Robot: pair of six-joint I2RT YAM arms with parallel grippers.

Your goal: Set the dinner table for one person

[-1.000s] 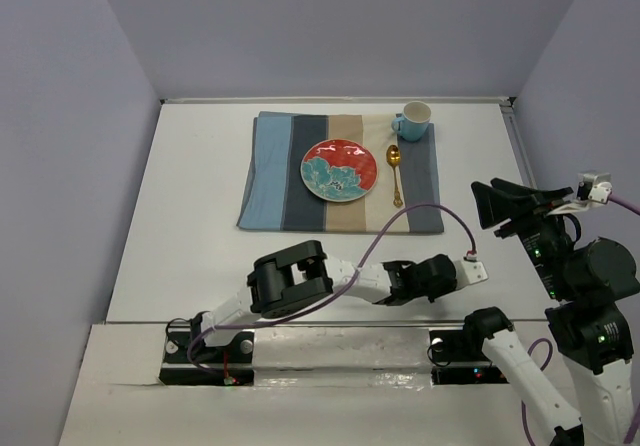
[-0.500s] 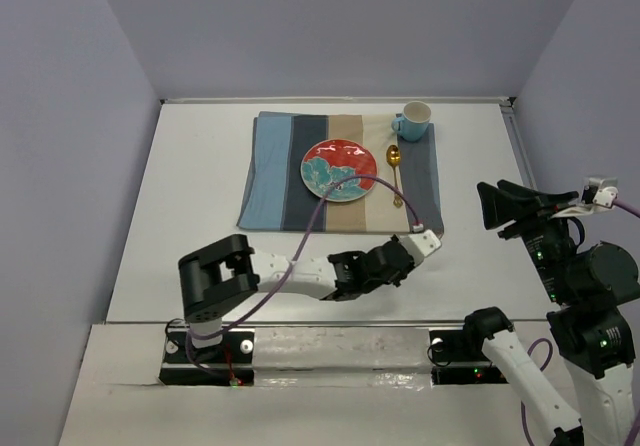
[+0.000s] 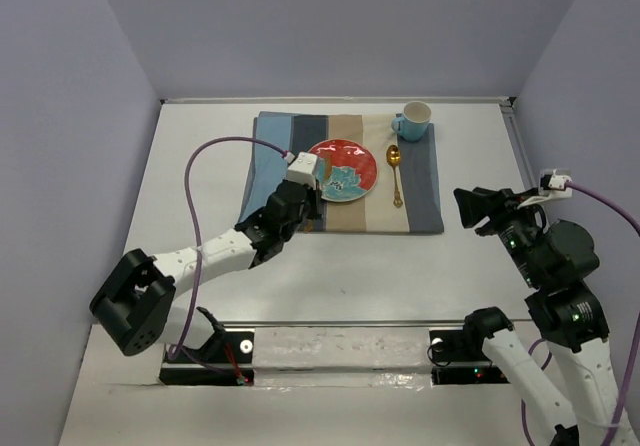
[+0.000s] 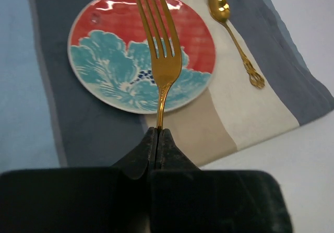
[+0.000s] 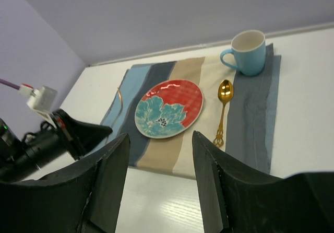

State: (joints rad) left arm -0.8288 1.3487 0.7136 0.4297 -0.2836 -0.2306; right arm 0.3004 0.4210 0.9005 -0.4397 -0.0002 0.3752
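The white dinner table (image 3: 190,176) carries a striped cloth mat (image 3: 268,181). On the mat are a red and teal plate (image 3: 341,169), a gold spoon (image 3: 396,174) to its right and a blue cup (image 3: 413,120) at the far right corner. My left gripper (image 3: 303,198) is shut on the handle of a gold fork (image 4: 160,45), held above the mat's near left part with the tines over the plate (image 4: 141,55). The fork also shows in the right wrist view (image 5: 119,100). My right gripper (image 3: 470,207) is open and empty, raised to the right of the mat.
Purple walls stand close on the left, back and right of the table. The left arm's purple cable (image 3: 215,151) arcs over the table's left part. The arm bases sit at the near edge (image 3: 320,351).
My left arm has swung from the near right across to the left and forward, bringing the fork over the mat by the plate. The right gripper has shifted slightly left and lower.
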